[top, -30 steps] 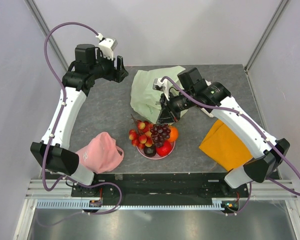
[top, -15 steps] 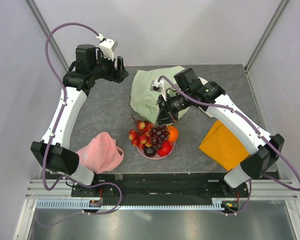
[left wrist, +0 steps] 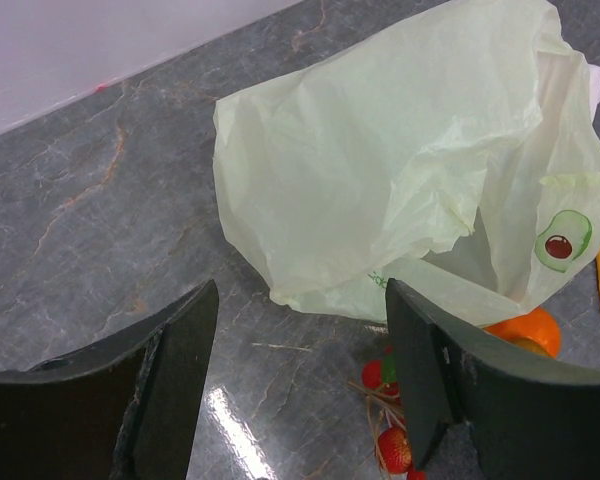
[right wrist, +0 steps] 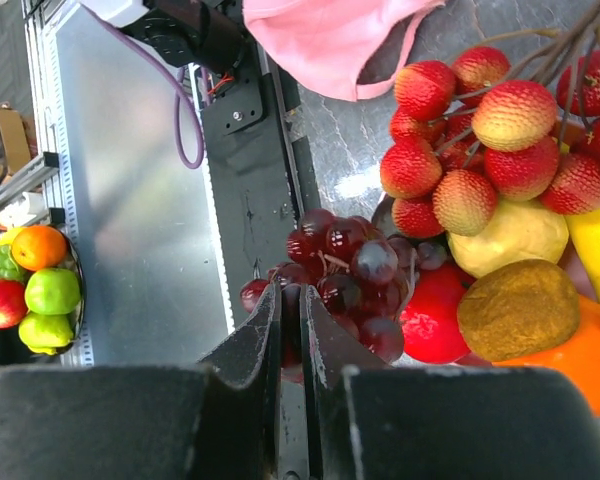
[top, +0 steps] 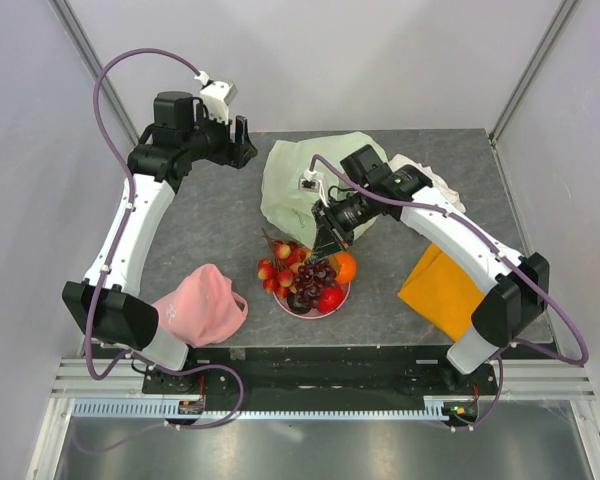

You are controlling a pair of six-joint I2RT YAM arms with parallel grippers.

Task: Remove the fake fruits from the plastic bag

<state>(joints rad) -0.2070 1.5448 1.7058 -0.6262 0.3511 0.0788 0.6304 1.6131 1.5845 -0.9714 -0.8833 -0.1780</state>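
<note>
Over on the left, we're seeing the left claw [top: 244, 142] hanging spread wide above the table's [top: 200, 220] far-left corner, with bare gray surface lying between it and the plastic bag [top: 298, 180]. A pink cloth [top: 202, 305] is sitting right at the near edge. In the middle, the bag is slumping crumpled toward the far edge, its near rim just beside the fake fruits [top: 298, 275], which are piling on a plate [top: 302, 314] close to the front edge. The right claw [right wrist: 290, 298] is pinching the grape bunch [right wrist: 345, 262], fingers almost together. An orange cloth [top: 450, 290] is lying by the right edge.
</note>
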